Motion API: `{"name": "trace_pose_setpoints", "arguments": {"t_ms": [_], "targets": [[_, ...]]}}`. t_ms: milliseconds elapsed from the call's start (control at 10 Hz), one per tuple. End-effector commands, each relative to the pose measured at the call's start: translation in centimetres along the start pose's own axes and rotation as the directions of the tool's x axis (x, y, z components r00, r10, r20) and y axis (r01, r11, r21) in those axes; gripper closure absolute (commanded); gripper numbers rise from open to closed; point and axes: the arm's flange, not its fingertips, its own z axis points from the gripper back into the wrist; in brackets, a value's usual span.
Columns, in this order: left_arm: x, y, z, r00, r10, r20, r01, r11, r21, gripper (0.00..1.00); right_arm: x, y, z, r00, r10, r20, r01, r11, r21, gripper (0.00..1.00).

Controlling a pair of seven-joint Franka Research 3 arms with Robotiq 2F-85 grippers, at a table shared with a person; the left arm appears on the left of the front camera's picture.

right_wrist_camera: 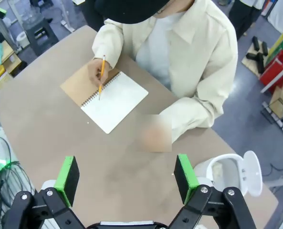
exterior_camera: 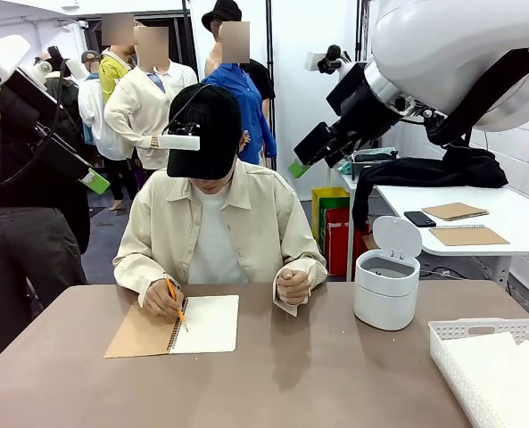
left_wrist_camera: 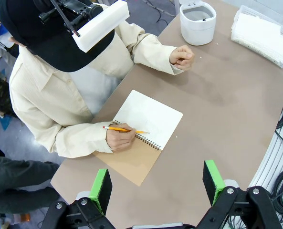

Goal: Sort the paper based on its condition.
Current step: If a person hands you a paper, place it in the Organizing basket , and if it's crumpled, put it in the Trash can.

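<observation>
White paper [exterior_camera: 499, 367] lies in the lattice basket [exterior_camera: 450, 332] at the table's near right corner; the same paper [left_wrist_camera: 258, 29] shows in the left wrist view. A person draws with a pencil [exterior_camera: 177, 305] on the white page of an open spiral notebook [exterior_camera: 206, 323], whose brown cover is folded out to the side. My left gripper [left_wrist_camera: 157, 186] hangs open high above the table's edge, near the notebook [left_wrist_camera: 151, 118]. High over the table's middle, my right gripper [right_wrist_camera: 127, 179] is open too, holding nothing. Both are raised at the picture's sides: left gripper [exterior_camera: 91, 178], right gripper [exterior_camera: 301, 162].
A white round bin [exterior_camera: 386, 285] with its lid flipped up stands right of the person, whose other fist [exterior_camera: 292, 285] rests on the table. Other people stand behind. A second table [exterior_camera: 478, 214] with notebooks is at the right.
</observation>
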Motion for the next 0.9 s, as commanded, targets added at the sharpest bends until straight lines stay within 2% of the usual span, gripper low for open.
{"name": "trace_pose_setpoints", "arguments": {"t_ms": [0, 300, 800], "targets": [[0.02, 0.11, 0.02, 1.0, 0.004, 0.004, -0.004, 1.0, 0.002, 0.0, -0.09, -0.26, -0.38, 1.0, -0.001, 0.029, 0.0, 1.0, 0.027, 0.0], [0.02, 0.11, 0.02, 1.0, 0.004, 0.004, -0.004, 1.0, 0.002, 0.0, 0.0, -0.01, 0.0, 1.0, -0.002, 0.001, 0.002, 1.0, 0.001, 0.0], [0.02, 0.11, 0.02, 1.0, 0.004, 0.004, -0.004, 1.0, 0.002, 0.0, 0.0, -0.01, 0.0, 1.0, -0.002, 0.001, 0.002, 1.0, 0.001, 0.0]]}}
